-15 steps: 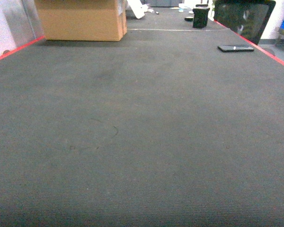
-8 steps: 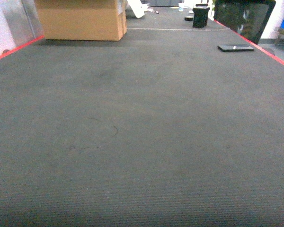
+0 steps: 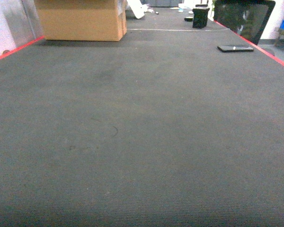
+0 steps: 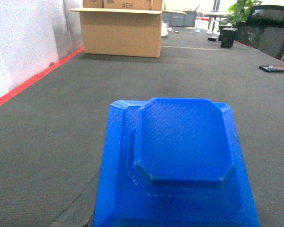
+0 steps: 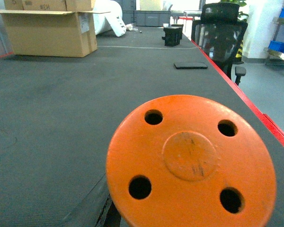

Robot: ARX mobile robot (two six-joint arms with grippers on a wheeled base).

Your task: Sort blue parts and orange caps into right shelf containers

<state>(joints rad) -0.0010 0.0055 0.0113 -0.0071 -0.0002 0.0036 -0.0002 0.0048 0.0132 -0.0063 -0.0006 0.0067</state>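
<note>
Left wrist view, blue part [image 4: 180, 156] fills frame, right shows orange cap [image 5: 191, 158], fingers hidden, grip unclear.

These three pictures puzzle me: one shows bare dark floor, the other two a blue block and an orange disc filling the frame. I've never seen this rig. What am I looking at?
This is a wheeled robot with two arms, each carrying a camera at its wrist. The head view looks forward over a dark grey mat edged in red; on it, far off, stand a cardboard box and a flat black device. No arm shows there. The left wrist camera looks straight onto a blue part, and the right wrist camera onto an orange cap with four holes in its flat top. Both sit right in front of their lenses, so each is probably held in that arm's pincer, though the pincers themselves are hidden behind them.
</note>
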